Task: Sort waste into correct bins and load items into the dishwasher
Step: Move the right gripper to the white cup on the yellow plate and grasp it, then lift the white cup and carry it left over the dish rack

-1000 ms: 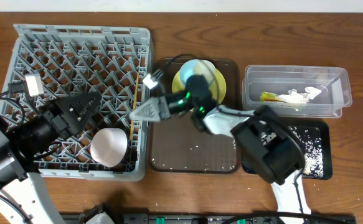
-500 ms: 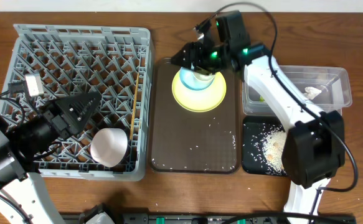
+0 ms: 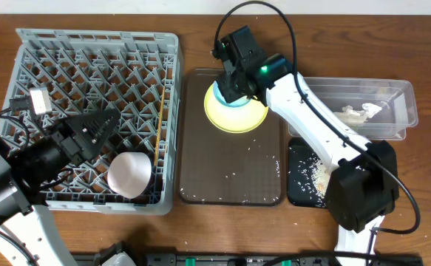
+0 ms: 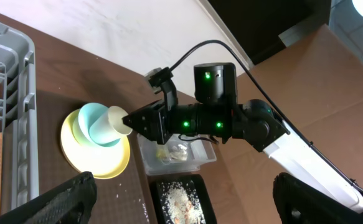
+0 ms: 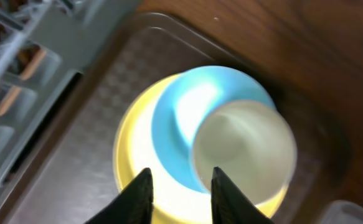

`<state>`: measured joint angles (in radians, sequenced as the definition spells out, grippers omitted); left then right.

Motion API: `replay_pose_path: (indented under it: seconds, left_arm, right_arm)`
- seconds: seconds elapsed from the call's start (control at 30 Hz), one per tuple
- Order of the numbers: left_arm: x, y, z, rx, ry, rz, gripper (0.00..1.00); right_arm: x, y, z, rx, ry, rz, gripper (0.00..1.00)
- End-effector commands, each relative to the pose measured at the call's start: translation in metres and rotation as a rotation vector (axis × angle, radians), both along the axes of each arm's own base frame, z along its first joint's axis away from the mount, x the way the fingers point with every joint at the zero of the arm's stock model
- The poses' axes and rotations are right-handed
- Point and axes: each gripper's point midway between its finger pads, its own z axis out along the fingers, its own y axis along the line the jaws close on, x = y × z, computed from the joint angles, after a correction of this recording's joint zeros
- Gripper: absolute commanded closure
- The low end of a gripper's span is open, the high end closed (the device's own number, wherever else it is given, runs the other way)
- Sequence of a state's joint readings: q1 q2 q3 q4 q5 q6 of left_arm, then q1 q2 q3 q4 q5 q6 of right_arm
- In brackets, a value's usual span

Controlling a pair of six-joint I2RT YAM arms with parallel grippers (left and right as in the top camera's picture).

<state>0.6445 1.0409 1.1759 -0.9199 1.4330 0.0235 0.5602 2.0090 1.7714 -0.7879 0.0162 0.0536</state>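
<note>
The right fingers (image 5: 142,190) hung parted and empty just above the light blue cup (image 5: 181,124), which sat on the yellow plate (image 3: 233,120) at the far end of the brown tray (image 3: 230,174). The left fingers (image 4: 69,196) stood wide apart, empty, over the grey rack (image 3: 89,66).

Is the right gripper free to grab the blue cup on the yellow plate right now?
Probably not: the right gripper hangs open above the blue cup, and a white cup sits in it on the yellow plate.
</note>
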Motion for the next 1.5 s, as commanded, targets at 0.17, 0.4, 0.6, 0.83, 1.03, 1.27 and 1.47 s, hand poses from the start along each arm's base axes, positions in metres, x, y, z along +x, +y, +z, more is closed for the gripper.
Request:
replay_pose_path:
  seconds: [0.17, 0.4, 0.6, 0.83, 1.03, 1.27, 1.47]
  left_arm:
    - [-0.001, 0.000, 0.003, 0.004, -0.010, -0.001, 0.09]
    - [-0.001, 0.000, 0.003, 0.004, -0.010, -0.001, 0.09]
    - [-0.001, 0.000, 0.003, 0.004, -0.010, -0.001, 0.09]
    - [-0.001, 0.000, 0.003, 0.004, -0.010, -0.001, 0.09]
    - [-0.001, 0.000, 0.003, 0.004, -0.010, -0.001, 0.09]
    - [-0.001, 0.000, 0.003, 0.004, -0.010, -0.001, 0.09]
    - [-0.001, 0.000, 0.003, 0.004, -0.010, -0.001, 0.09]
  right_arm:
    - [-0.010, -0.014, -0.041, -0.088, 0.027, 0.001, 0.76]
    - [-0.013, -0.017, -0.072, -0.095, 0.016, 0.001, 0.80]
    - [0.005, -0.022, -0.036, -0.111, -0.095, -0.047, 0.99]
    - [-0.005, 0.003, 0.043, 0.067, -0.191, 0.023, 0.99]
    - [-0.056, 0.063, 0.107, 0.463, -0.109, 0.297, 0.99]
    - [-0.104, 0.141, 0.112, 0.760, 0.048, 0.574, 0.99]
    - [-0.149, 0.205, 0.074, 0.892, 0.144, 0.843, 0.99]
